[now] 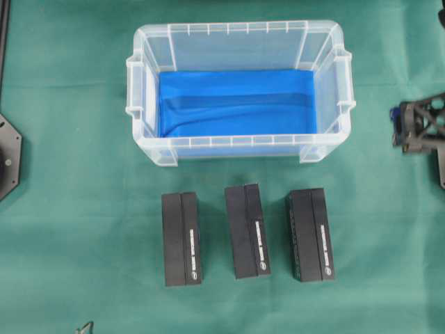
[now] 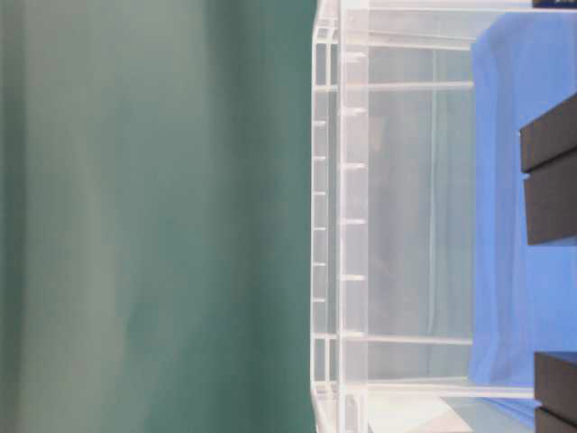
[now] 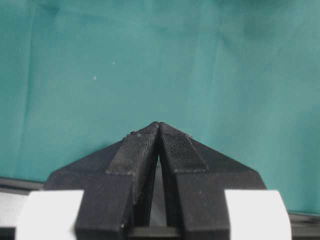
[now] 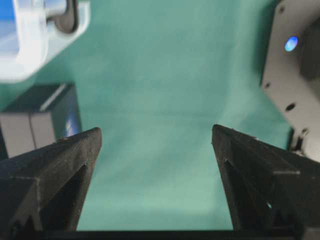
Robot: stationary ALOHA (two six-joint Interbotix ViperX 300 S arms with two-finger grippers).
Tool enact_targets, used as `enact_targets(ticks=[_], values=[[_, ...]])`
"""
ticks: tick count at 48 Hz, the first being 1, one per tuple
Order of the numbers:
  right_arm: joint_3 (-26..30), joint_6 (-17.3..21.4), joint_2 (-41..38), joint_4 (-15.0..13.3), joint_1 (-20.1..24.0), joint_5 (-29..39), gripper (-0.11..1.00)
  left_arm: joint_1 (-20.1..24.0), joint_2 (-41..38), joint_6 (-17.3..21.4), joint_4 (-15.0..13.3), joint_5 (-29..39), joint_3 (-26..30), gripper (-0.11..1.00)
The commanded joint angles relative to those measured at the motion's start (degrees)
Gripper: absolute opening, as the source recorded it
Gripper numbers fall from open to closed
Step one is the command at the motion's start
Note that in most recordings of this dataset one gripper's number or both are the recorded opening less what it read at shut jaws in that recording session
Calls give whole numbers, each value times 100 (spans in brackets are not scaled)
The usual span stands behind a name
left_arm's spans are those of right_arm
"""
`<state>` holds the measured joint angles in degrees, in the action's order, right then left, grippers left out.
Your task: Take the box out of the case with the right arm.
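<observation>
The case [image 1: 240, 147] is a clear tub at the back middle, and only its blue sheet [image 1: 236, 103] shows inside. Three black boxes lie on the green cloth in front of it: left [image 1: 181, 239], middle [image 1: 247, 231] and right [image 1: 309, 234]. My right gripper [image 4: 156, 134] is open and empty over bare cloth. Its dark arm [image 1: 419, 125] sits at the right edge, apart from the case. In the right wrist view a black box [image 4: 40, 120] and a case corner [image 4: 35, 40] show at the left. My left gripper [image 3: 159, 126] is shut and empty over cloth.
A black arm base [image 1: 8, 156] sits at the left edge. A grey plate with a blue light [image 4: 295, 75] stands to the right of the right gripper. The table-level view, turned on its side, shows the case wall [image 2: 406, 216] and two black boxes [image 2: 550, 180] [image 2: 559, 388].
</observation>
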<state>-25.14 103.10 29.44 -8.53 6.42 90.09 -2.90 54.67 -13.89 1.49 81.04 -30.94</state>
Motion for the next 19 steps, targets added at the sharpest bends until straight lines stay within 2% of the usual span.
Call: enact_targets(ticks=[1, 11, 19], values=[[-9, -396, 97, -18, -457, -18, 85, -18, -53, 0, 18, -35, 53, 0], [-35, -1266, 97, 18, -1292, -211, 85, -18, -53, -9, 18, -26, 53, 0], [-35, -1450, 105, 26, -1512, -281, 85, -18, -53, -9, 18, -26, 53, 0]])
